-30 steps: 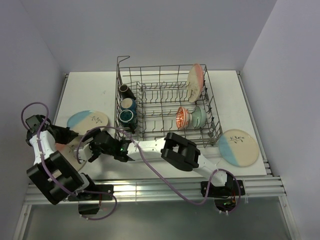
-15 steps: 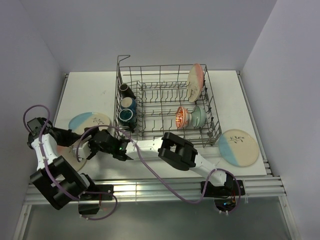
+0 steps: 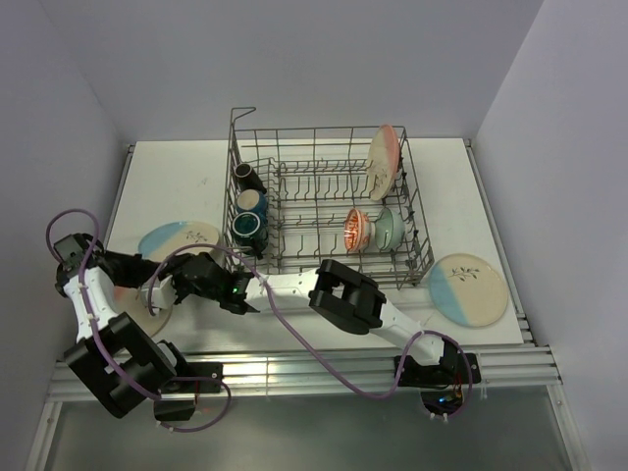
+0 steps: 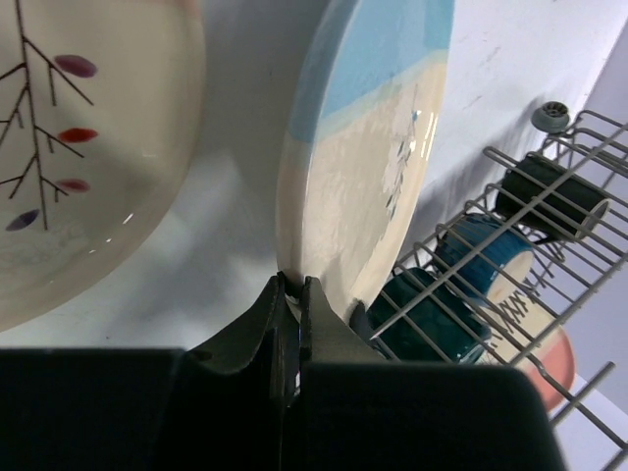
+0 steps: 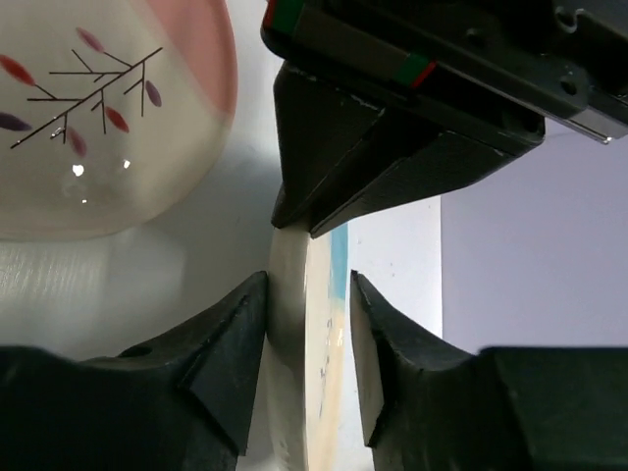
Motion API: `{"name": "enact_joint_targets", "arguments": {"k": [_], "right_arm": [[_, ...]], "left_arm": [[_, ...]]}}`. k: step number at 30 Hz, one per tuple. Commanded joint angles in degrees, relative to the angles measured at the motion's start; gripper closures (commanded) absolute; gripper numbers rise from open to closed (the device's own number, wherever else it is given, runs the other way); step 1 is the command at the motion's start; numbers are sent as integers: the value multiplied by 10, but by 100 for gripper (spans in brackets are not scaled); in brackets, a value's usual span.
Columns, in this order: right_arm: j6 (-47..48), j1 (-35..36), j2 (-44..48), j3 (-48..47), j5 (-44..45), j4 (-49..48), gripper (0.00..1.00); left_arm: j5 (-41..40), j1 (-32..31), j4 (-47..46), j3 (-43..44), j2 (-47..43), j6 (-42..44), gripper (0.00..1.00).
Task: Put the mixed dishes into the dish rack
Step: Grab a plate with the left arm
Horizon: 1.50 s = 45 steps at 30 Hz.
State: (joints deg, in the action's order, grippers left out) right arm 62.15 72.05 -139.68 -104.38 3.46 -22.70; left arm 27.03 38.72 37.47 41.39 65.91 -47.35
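The left arm point(image 3: 90, 292) is folded low at the far left, and the left gripper point(image 4: 291, 290) is pinched onto the rim of the blue-and-cream plate point(image 4: 373, 147). The right arm point(image 3: 343, 296) is stretched leftward, and the right gripper point(image 5: 309, 294) is set astride the same rim; whether its pads touch cannot be told.

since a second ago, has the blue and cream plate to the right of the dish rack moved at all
No. The blue and cream plate lies in the same spot off the dish rack's near right corner.
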Motion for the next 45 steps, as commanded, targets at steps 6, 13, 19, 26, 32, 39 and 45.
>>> {"name": "enact_joint_targets", "arguments": {"k": [6, 13, 19, 26, 32, 39, 45], "right_arm": [[12, -14, -22, 10, 21, -36, 80], [3, -14, -18, 12, 23, -44, 92], [-11, -14, -8, 15, 22, -51, 97], [-17, -13, 0, 26, 23, -67, 98], [-19, -14, 6, 37, 21, -76, 99], [-30, -12, 19, 48, 13, -81, 99], [-36, -12, 21, 53, 7, -82, 100]], "left_arm": [[43, 1, 3, 26, -10, 3, 100], [42, 1, -2, 19, -12, 5, 100], [44, 5, -13, 5, -15, 11, 90], [22, 7, -19, -17, -12, 23, 48], [24, 7, -58, -24, 19, 28, 44], [50, 7, -129, -13, 65, 23, 41], [73, 7, -190, -20, 101, 10, 41]]}}
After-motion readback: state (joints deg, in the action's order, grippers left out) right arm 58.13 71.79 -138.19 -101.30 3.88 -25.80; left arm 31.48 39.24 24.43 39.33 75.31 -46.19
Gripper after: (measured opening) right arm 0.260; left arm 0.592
